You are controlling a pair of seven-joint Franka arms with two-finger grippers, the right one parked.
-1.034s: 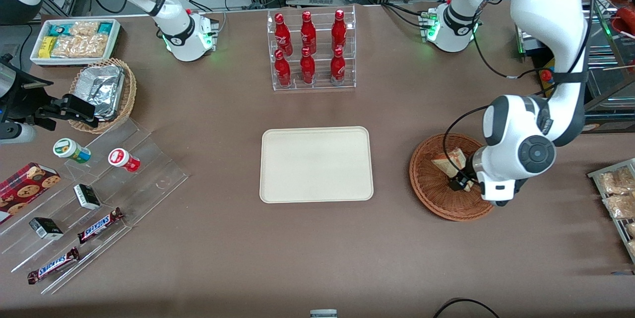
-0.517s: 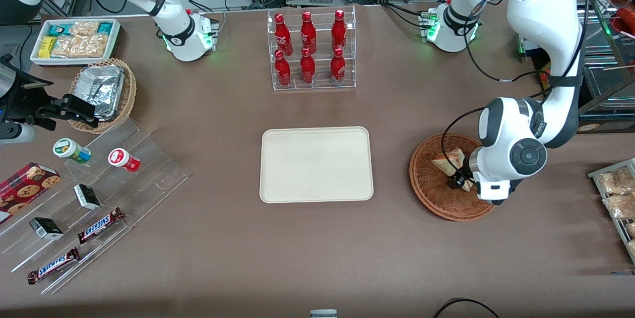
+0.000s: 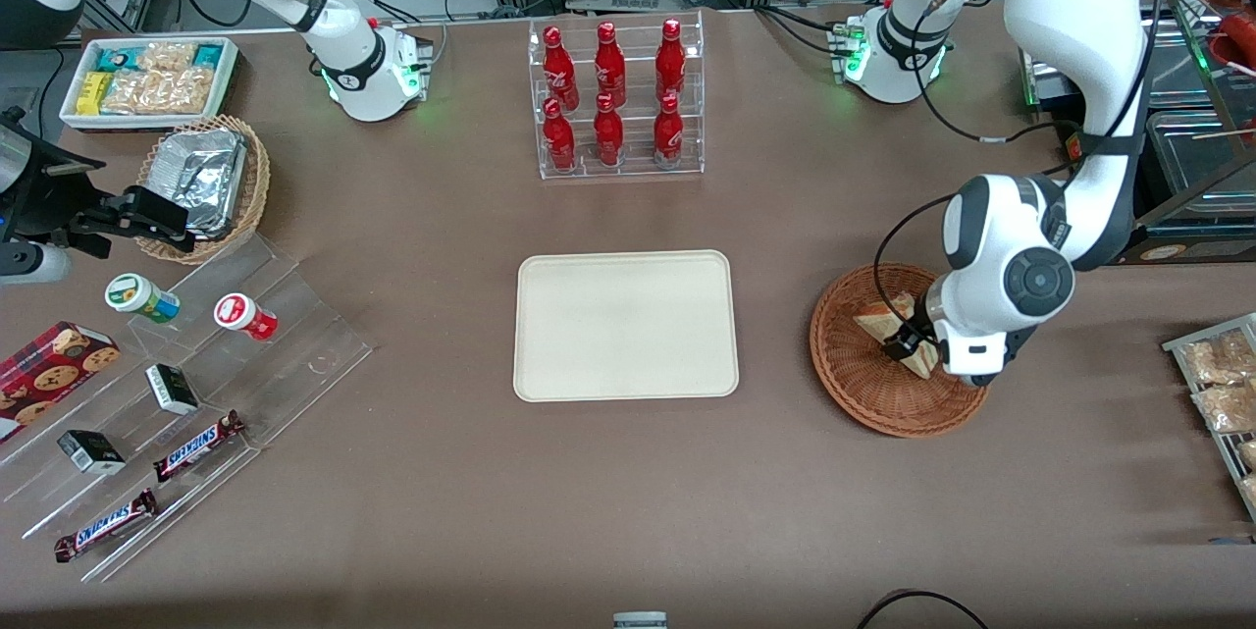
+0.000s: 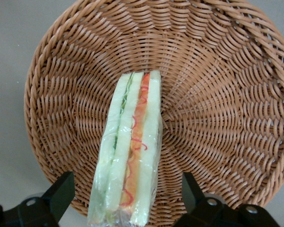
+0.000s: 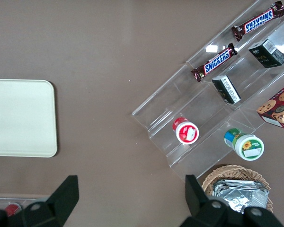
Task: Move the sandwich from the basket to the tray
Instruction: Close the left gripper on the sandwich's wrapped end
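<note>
Tray [image 3: 625, 325] sits mid-table, nothing on it. Well apart from it, toward the working arm's end, is the basket [image 3: 850, 376], with the sandwich [image 3: 880, 322] lying in it.

The gripper [image 3: 908, 349] is still above the basket, coming down, over the sandwich's nearer end. In the wrist view its jaws are spread wide, one finger [image 4: 62, 188] on each side of the wrapped wedge, a gap showing at both. Nothing is held.

Step, as I judge it: lowering to the sandwich. The lift and the carry to the tray are not yet done.

Risks:
- The wedge lies slightly skewed between the jaws. One finger may touch first and turn it against the weave.
- The wrapping looks slick and the bread soft. A light squeeze may slip and a hard one may crush.
- The basket is light. If a fingertip catches the wicker, it could drag or tip on the lift.

Not visible:
- From the front, the wrist housing covers part of the sandwich and the basket rim.
- The fingertips show in the wrist view, but I cannot tell how far they are from the basket floor.
</note>
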